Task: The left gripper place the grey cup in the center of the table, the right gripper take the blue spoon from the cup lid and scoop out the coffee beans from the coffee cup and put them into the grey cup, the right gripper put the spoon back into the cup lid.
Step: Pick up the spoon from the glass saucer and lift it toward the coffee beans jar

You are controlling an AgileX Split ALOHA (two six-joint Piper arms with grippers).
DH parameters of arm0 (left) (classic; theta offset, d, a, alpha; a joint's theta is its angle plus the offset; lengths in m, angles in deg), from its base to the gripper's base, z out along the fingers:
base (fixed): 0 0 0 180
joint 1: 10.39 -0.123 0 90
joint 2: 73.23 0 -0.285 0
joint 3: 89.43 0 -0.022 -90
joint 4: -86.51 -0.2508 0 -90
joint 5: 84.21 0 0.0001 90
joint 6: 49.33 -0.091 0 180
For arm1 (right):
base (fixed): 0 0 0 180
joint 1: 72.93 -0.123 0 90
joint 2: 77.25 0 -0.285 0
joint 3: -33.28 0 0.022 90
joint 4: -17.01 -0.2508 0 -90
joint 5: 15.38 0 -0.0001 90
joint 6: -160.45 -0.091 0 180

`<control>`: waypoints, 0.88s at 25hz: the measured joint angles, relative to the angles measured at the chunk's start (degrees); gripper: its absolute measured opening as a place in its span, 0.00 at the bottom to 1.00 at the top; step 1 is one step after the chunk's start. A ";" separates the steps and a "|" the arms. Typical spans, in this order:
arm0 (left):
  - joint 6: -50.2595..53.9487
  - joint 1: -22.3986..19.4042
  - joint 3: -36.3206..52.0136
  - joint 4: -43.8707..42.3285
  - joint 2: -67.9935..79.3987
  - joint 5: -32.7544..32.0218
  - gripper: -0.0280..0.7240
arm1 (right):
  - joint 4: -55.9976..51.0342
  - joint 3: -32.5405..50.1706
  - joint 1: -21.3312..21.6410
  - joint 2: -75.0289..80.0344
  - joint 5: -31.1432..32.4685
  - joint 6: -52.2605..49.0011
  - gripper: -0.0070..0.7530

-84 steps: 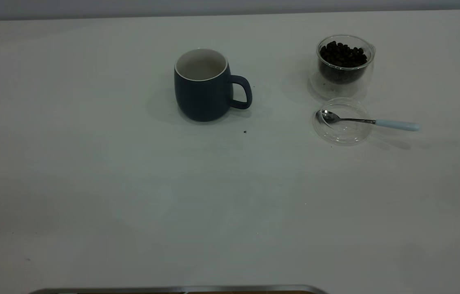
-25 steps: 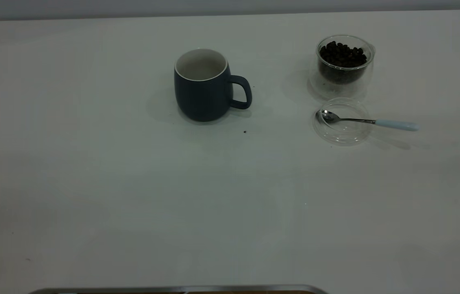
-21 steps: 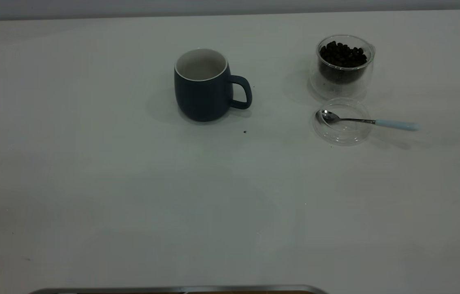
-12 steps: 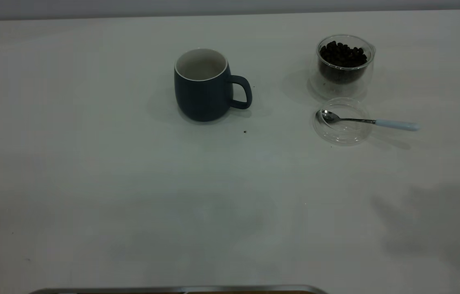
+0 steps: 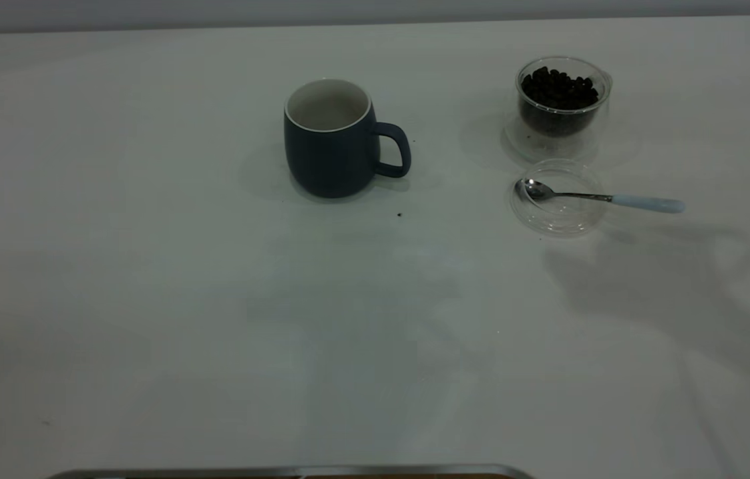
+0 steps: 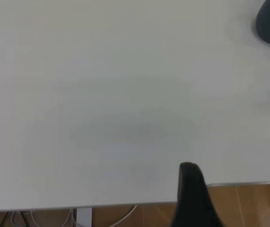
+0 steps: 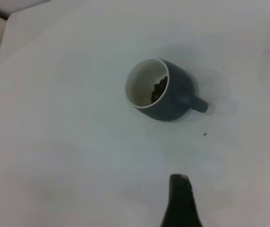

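the grey cup (image 5: pixel 333 140) is seen upright near the middle of the table (image 5: pixel 148 299), its loop handle turned toward the right side of the exterior view. it is dark blue-grey outside, white inside and at the rim. in the right wrist view a small cluster of coffee beans (image 7: pixel 159 88) is seen lying inside it; from the exterior view the inside bottom is hidden by the cup wall.

well to the right, the coffee cup (image 5: pixel 562 106) is found standing upright, clear glass, holding a dark heap of beans. just in front of it the cup lid (image 5: pixel 558 216) lies flat, its clear rim hard to trace against the white top. the blue spoon (image 5: pixel 604 198) is laid with its bowl in the lid and its pale handle reaching out past the rim to the right.

no arm is shown in the exterior view; only a broad shadow is cast near the right edge. of the left gripper (image 6: pixel 192 198) and the right gripper (image 7: pixel 180 203) a single dark finger each is seen, cut off at the frame edge, so it cannot be told whether either is released or clenched. nothing is seen held.
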 joint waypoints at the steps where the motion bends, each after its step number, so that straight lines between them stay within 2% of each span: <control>1: 0.00 0.00 0.00 0.00 0.00 0.00 0.76 | -0.69 0.00 0.29 1.26 -0.31 1.02 0.81; 14: -0.06 0.00 0.00 0.00 0.00 0.00 0.76 | -2.32 -0.11 15.93 16.33 3.30 3.77 0.79; 17: -0.06 0.00 0.00 0.00 0.00 0.00 0.76 | -4.64 -0.22 17.51 21.85 4.88 6.36 0.79; 22: -0.06 0.00 0.00 0.00 0.00 -0.05 0.76 | -12.41 -0.69 17.81 29.84 5.52 13.76 0.79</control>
